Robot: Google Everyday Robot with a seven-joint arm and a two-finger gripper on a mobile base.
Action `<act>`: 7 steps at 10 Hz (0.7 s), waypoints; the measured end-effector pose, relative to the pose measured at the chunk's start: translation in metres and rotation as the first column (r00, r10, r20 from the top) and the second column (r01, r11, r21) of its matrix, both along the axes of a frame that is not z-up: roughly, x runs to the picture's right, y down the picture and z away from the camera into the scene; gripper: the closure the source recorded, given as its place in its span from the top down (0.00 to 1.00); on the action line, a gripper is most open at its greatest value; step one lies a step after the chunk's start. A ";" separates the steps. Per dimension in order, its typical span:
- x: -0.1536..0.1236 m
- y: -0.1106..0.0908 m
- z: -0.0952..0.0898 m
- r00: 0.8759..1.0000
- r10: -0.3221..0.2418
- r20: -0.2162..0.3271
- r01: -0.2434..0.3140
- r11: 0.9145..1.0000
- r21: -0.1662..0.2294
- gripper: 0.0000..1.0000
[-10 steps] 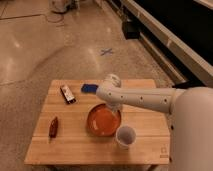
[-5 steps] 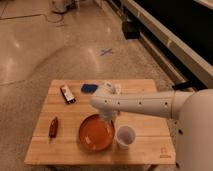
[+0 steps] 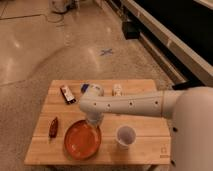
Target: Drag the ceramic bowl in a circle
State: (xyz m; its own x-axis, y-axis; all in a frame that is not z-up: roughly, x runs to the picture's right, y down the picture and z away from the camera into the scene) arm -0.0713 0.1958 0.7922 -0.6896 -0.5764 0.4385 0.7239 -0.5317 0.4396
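1. Sitting low and left of centre in the frame, the wide, shallow, glossy orange-red ceramic bowl (image 3: 80, 142) rests on the pale wooden table (image 3: 150, 150), near its front edge.
2. The gripper (image 3: 93, 120) is down at the bowl's upper-right rim with its fingers drawn together. Whether they actually pinch the rim under the white arm (image 3: 130, 104) cannot be told.
3. A small pale translucent cup (image 3: 125, 136) stands just right of the bowl, apart from it.
4. A dark red oblong item (image 3: 53, 126) lies to the bowl's left, and a dark packet (image 3: 67, 94) lies further up.

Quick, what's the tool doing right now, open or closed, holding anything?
Tool: closed, down at the far rim of the ceramic bowl; whether it actually pinches the rim cannot be told.
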 end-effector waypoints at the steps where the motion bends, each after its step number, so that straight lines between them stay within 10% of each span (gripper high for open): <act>1: -0.015 -0.001 0.002 0.999 -0.011 0.034 0.011 1.000 0.003 0.00; 7: -0.077 -0.044 0.040 0.986 -0.046 0.163 0.033 0.996 0.080 0.00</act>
